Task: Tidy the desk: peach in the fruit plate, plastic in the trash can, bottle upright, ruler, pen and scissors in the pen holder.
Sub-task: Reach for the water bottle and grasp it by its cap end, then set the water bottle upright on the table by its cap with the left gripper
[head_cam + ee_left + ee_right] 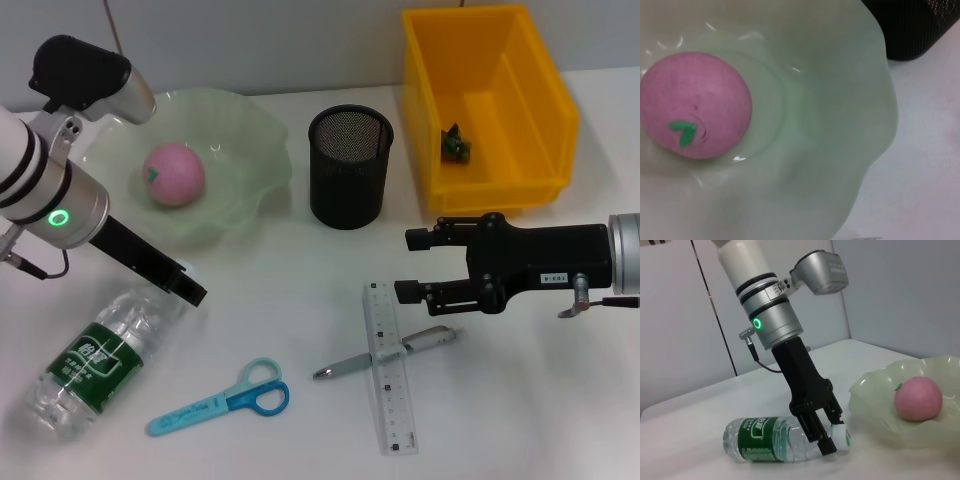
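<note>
My left claw [827, 432] is spread astride the neck of the bottle [92, 362] lying on the table [300, 300] by the fruit plate [250, 170]; I should pinch just below the cap [841, 435], then swing it upright slowly.

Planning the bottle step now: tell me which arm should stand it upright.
Left, likely. The left gripper is already down at the cap end of the lying bottle, fingers straddling its neck. The right gripper hovers open above the ruler and pen, far across the desk.
</note>
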Robot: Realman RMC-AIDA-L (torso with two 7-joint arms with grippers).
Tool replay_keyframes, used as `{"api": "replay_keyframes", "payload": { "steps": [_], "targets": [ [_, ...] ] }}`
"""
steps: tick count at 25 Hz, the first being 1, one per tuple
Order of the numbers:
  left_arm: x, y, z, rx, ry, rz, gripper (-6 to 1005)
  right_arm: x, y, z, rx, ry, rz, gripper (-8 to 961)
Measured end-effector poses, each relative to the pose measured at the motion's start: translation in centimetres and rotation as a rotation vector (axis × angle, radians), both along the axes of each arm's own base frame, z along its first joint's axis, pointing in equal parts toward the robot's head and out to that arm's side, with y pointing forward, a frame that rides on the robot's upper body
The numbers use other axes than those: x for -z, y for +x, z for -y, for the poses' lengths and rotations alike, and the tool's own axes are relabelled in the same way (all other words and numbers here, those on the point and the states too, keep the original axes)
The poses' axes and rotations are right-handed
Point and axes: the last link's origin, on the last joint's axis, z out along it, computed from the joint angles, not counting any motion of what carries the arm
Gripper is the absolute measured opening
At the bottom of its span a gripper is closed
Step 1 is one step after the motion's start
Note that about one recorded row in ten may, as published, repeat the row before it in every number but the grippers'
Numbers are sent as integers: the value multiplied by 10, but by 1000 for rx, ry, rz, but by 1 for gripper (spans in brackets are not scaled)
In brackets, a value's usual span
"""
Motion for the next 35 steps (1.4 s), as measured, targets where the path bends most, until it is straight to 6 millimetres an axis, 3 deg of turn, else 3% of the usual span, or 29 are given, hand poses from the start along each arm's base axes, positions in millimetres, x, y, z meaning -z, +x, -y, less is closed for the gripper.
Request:
{"api": "replay_keyframes", "payload": {
  "steps": [10, 21, 35],
  "targets": [
    [1, 0, -1, 7, 0, -1, 616, 0, 0, 0, -1, 2, 0, 761],
    [1, 0, -1, 15, -4, -4, 443, -1, -1, -1, -1, 7, -6, 761],
    [-11, 14, 2, 25, -30, 30, 443, -2, -1, -2, 1, 10, -7, 761]
  ]
}}
